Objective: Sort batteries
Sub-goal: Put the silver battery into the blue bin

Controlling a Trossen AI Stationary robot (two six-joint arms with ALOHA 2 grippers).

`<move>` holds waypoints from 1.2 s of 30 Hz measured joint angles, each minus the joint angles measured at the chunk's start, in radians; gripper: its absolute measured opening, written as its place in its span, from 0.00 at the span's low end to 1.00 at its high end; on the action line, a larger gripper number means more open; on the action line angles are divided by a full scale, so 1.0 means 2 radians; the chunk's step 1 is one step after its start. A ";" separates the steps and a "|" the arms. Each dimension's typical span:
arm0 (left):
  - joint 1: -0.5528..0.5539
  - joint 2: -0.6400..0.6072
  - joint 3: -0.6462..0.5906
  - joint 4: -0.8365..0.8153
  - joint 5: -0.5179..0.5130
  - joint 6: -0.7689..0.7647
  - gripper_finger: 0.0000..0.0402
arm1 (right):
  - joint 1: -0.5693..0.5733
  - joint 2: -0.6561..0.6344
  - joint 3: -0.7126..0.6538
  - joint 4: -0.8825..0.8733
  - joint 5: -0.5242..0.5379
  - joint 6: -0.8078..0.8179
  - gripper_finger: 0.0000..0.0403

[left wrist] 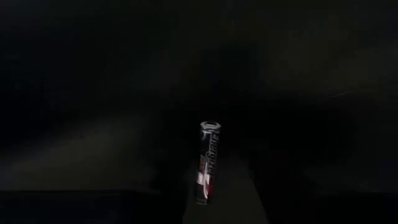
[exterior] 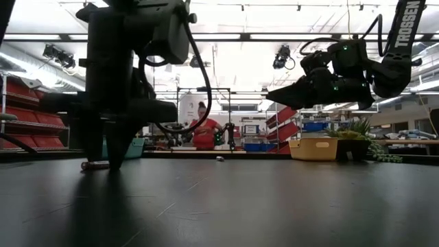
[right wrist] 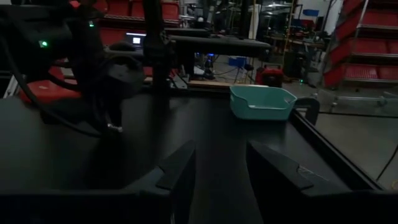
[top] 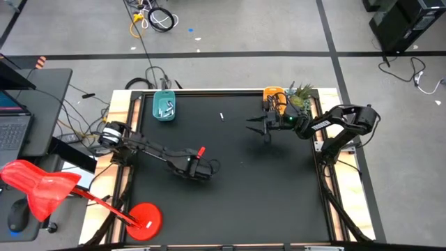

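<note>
A dark battery (left wrist: 210, 171) with a red mark and a silvery end lies flat on the black mat. My left gripper (top: 197, 169) points down over it, fingers open on either side; whether they touch it I cannot tell. In the low view the battery's end (exterior: 92, 165) sticks out beside the fingertips (exterior: 113, 161), which reach the mat. Another pale battery (top: 222, 116) lies alone farther back. The teal tray (top: 164, 106) holds several batteries. A yellow tray (top: 273, 94) stands at the far right. My right gripper (right wrist: 221, 168) hangs level above the mat, open and empty.
A plant (top: 300, 97) stands beside the yellow tray at the far right corner. A red stand with a round base (top: 146, 217) sits at the table's near left corner. A person (exterior: 204, 134) is in the room beyond the table.
</note>
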 joint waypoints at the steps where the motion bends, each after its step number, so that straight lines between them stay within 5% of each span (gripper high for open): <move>1: -0.001 0.000 0.000 0.004 0.000 -0.004 0.40 | 0.000 0.000 0.000 0.000 0.000 0.000 0.38; 9: -0.009 0.001 0.000 0.019 0.008 0.044 0.05 | 0.000 0.000 0.000 0.002 0.000 0.001 0.38; 24: -0.009 -0.023 0.017 -0.023 -0.055 0.088 0.03 | 0.000 0.000 0.000 0.000 0.000 0.003 0.38; 36: 0.053 -0.091 0.019 -0.052 -0.101 0.165 0.00 | 0.000 0.000 0.000 -0.005 0.000 0.003 0.38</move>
